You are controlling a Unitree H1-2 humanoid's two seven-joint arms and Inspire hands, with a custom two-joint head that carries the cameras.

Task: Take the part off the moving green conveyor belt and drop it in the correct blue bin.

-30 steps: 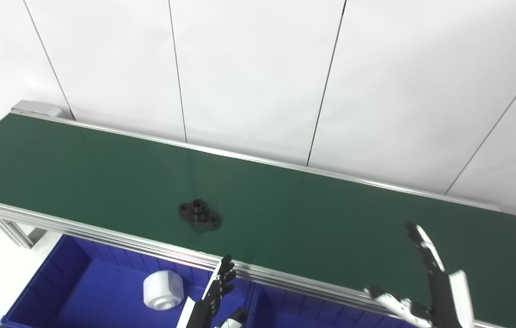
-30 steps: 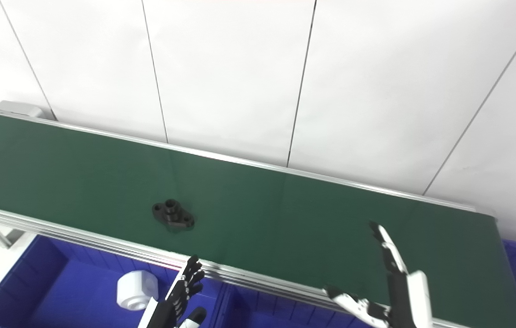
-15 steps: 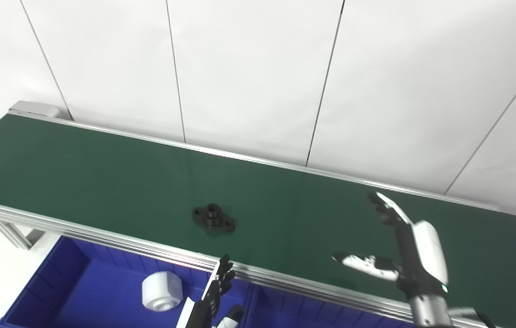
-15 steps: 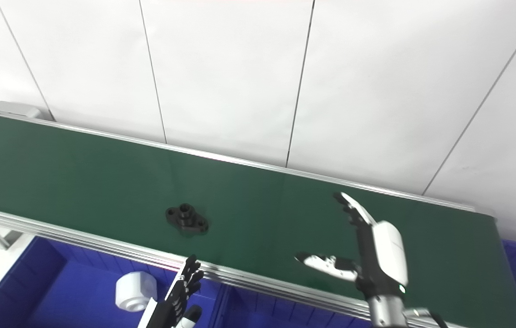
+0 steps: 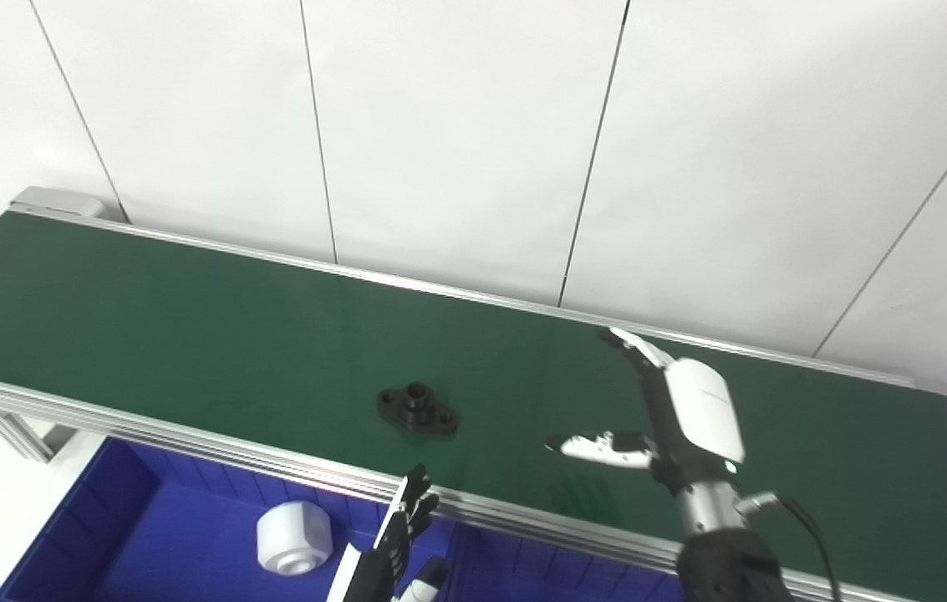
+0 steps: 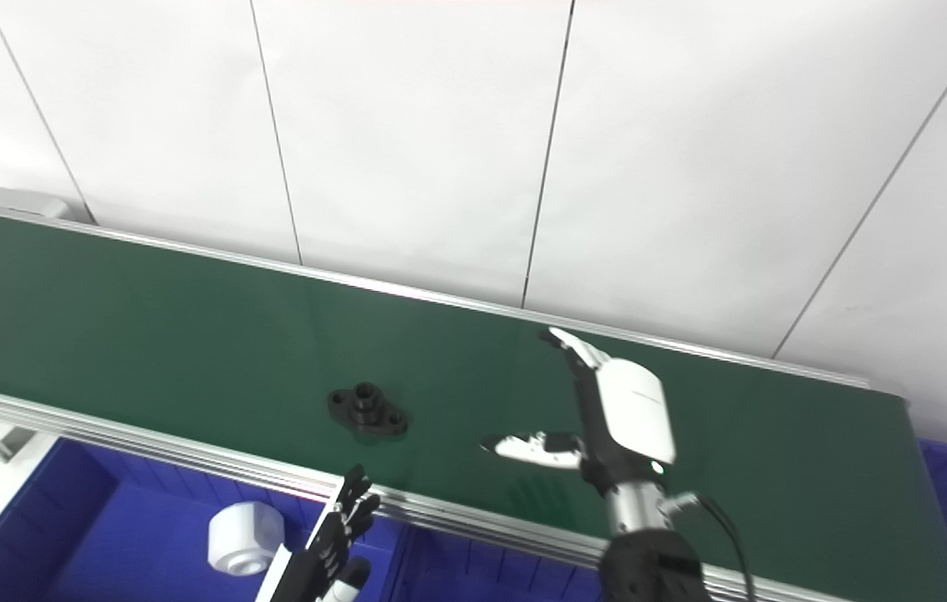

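One black part rides the green belt; the right hand waits near it, fingers spread and empty, ready to close around it.

White-shelled right hand, green light, black cable, black-fingered left hand

Conveyor belt: runs from upper left to lower right of frame, wall panels behind. Part: on belt, centre of frame, near front rail. Right hand: over belt, right of part, apart from it. Bin: lower left, below front rail. White part: inside bin. Left hand: bottom centre, just right of white part.
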